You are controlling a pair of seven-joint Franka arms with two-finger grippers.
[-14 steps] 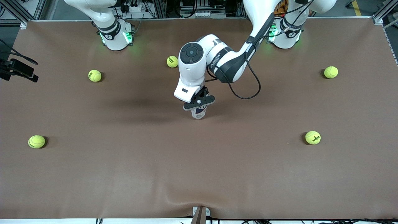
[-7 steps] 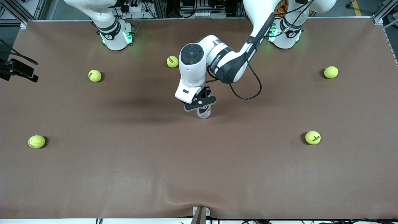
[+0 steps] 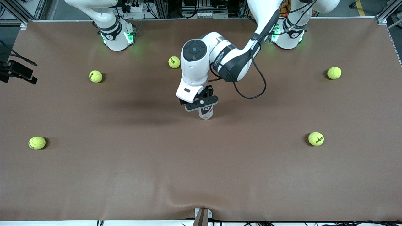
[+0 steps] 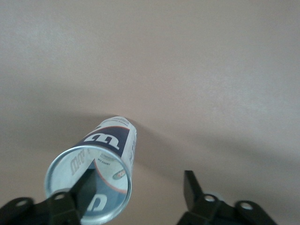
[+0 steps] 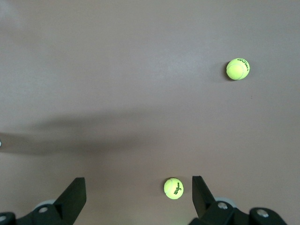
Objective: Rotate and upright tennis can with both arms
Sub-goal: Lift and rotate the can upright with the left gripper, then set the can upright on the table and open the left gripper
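The tennis can stands upright at the table's middle, its white and navy label showing. In the left wrist view the tennis can shows its silvery rim from above. My left gripper hangs just over the can's top, reaching in from the left arm's base. In the left wrist view the left gripper is open, and one finger overlaps the can's rim while the other stands clear of it. My right gripper is open and empty, waiting high over the table; it shows at the left edge of the front view.
Several yellow-green tennis balls lie scattered: one between the bases, one and one toward the right arm's end, one and one toward the left arm's end. My black right gripper juts in at the right arm's end.
The left gripper rose slightly, and the can shifted slightly toward the left arm's end of the table. The can's base has settled, and more of its label now shows below the gripper.
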